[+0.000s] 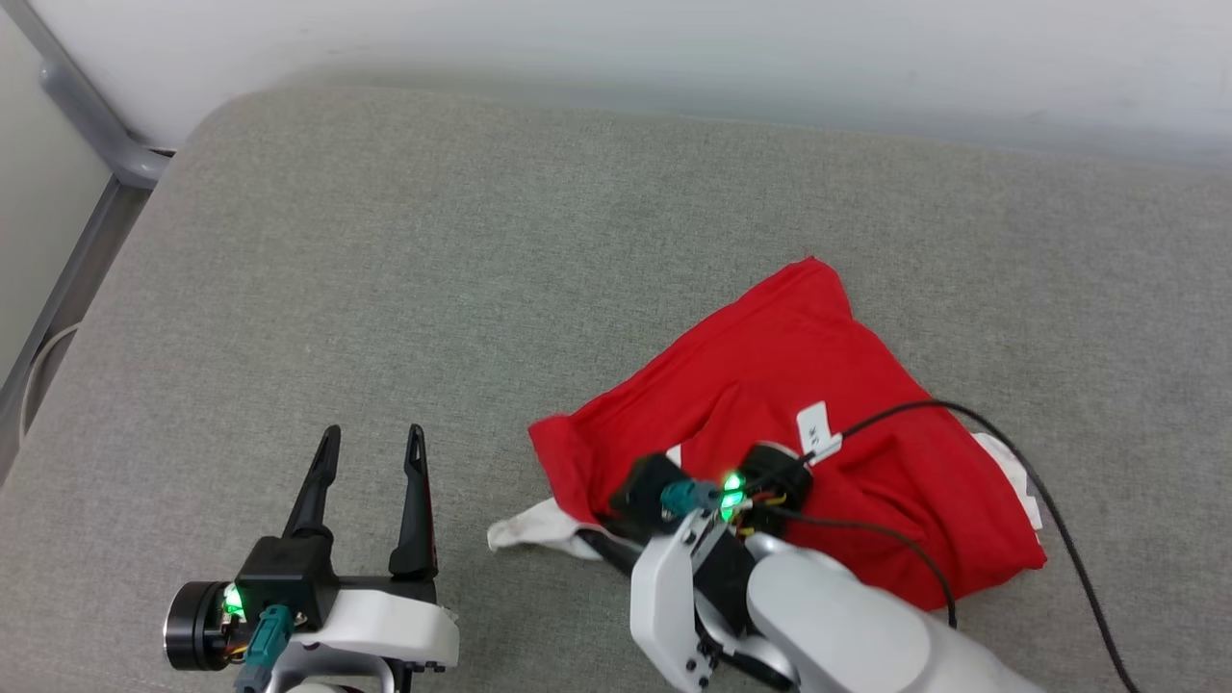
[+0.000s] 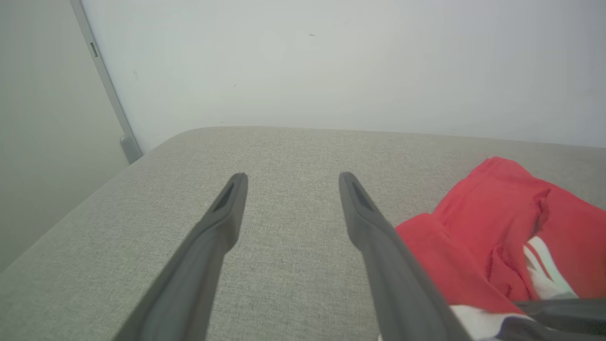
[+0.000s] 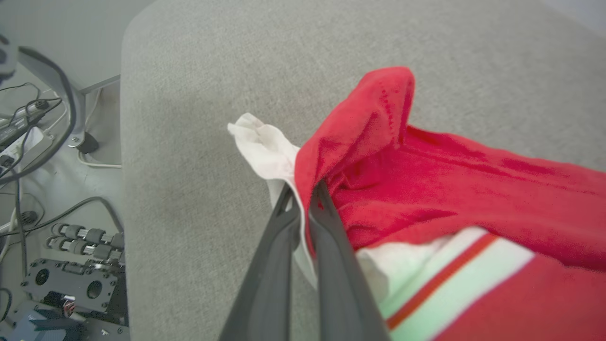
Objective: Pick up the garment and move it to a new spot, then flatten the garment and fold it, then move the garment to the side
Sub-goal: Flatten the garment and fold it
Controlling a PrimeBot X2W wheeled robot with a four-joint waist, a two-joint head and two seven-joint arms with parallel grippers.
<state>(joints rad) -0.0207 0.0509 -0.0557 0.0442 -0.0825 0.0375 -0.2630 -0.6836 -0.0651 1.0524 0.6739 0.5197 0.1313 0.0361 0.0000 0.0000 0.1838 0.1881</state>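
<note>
The garment [image 1: 799,385], a red jersey, lies crumpled on the grey cushion at the right of the head view, its small white tag [image 1: 816,428] facing up. A white sleeve [image 1: 534,527] sticks out at its left edge. In the right wrist view my right gripper [image 3: 303,187] is shut on the garment's [image 3: 450,180] edge, where red cloth meets the white sleeve [image 3: 260,142]; red-and-white striped trim [image 3: 450,279] lies beside the fingers. My left gripper [image 1: 373,435] stands open and empty to the left of the garment, apart from it. The left wrist view shows that gripper [image 2: 292,176] with the garment [image 2: 483,227] at its right.
The grey cushion [image 1: 481,289] runs back to a white wall [image 1: 674,48]. A grey metal frame [image 1: 106,144] stands at its far left corner. My right arm's black cable [image 1: 1049,500] loops over the garment. Cables and equipment [image 3: 57,246] lie on the floor beyond the cushion's edge.
</note>
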